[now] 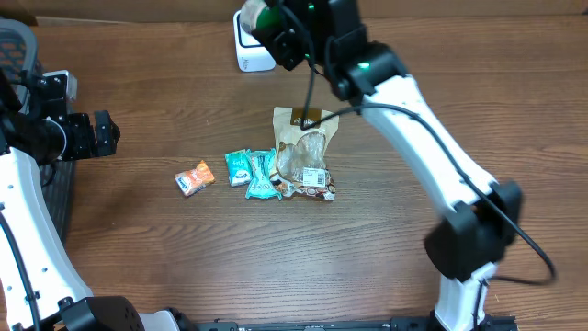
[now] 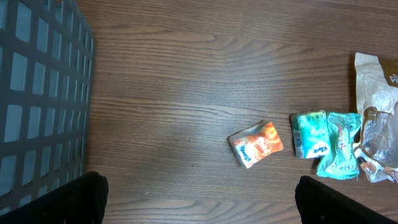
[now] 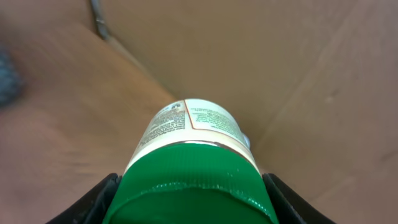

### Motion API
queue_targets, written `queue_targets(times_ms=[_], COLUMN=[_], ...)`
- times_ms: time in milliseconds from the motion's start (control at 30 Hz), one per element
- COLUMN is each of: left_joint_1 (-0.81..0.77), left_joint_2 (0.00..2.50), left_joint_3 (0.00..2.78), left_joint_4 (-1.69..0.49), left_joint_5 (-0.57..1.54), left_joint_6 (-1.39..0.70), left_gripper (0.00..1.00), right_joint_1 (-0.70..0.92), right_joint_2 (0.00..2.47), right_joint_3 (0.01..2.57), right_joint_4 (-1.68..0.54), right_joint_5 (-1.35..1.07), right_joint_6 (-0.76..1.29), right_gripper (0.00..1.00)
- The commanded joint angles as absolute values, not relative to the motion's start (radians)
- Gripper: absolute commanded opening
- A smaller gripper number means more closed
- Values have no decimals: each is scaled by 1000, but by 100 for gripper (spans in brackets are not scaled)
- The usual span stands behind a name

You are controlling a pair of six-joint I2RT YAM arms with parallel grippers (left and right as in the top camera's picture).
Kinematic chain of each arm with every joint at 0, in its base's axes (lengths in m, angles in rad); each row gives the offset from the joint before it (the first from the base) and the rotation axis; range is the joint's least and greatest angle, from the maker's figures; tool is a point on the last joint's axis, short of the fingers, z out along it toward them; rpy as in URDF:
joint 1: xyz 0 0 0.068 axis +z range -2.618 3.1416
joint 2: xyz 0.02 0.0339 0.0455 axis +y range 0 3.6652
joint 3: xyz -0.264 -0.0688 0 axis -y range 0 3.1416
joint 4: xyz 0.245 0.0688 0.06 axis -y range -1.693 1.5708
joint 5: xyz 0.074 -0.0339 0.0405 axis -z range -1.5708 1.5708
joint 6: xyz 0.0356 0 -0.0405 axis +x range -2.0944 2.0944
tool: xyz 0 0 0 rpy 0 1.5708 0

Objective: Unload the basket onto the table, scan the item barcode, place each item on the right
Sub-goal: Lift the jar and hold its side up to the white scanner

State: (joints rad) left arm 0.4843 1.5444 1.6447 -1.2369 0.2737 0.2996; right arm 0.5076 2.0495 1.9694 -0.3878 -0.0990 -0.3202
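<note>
My left hand (image 2: 202, 196) hangs with its fingers spread wide and nothing between them, a dark mesh basket (image 2: 37, 93) close on its left side. Ahead of it and off to its right lie an orange packet (image 2: 256, 144), teal packets (image 2: 310, 133) and a clear bag (image 1: 306, 147) with a brown top, all loose on the worktop (image 2: 186, 62). My right hand (image 3: 194, 199) is about half spread and clamped on the green cap of a white-labelled bottle (image 3: 196, 127), which points away from the wrist, well beyond the bag. Just beside that hand sits a white unit (image 1: 250, 57) that I take for the scanner. I judge the presenting step is on. I see no barcode from my wrist camera, so next I'd roll the wrist until the code faces the scanner.
</note>
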Motion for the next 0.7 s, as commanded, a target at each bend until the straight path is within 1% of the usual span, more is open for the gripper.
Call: queue_targets(times_ms=[0, 100, 167, 200, 233, 300, 467, 667], left_joint_1=[484, 484, 484, 484, 484, 484, 484, 484], left_joint_2=[1516, 1516, 1516, 1516, 1516, 1516, 1516, 1516], left_joint_3=[1667, 1667, 1667, 1667, 1667, 1667, 1667, 1667], left_joint_4=[-1237, -1237, -1237, -1237, -1237, -1237, -1237, -1237], left_joint_5=[286, 286, 286, 286, 286, 286, 286, 286], left_joint_6=[326, 326, 326, 326, 326, 326, 326, 326], left_gripper=[100, 100, 99, 100, 99, 100, 100, 100], right_joint_1=[502, 502, 502, 502, 502, 502, 496, 462], right_joint_2=[2158, 2245, 2306, 2363, 2389, 2444, 2535, 2544], right_joint_3=[1996, 1996, 1996, 1996, 1996, 1996, 1996, 1996], right_joint_4=[-270, -124, -15, 90, 144, 253, 465, 508], right_joint_5=[0, 0, 0, 0, 0, 6, 51, 45], right_joint_6=[-591, -754, -846, -903, -926, -957, -1008, -1008], right_gripper=[45, 45, 43, 41, 40, 37, 36, 36])
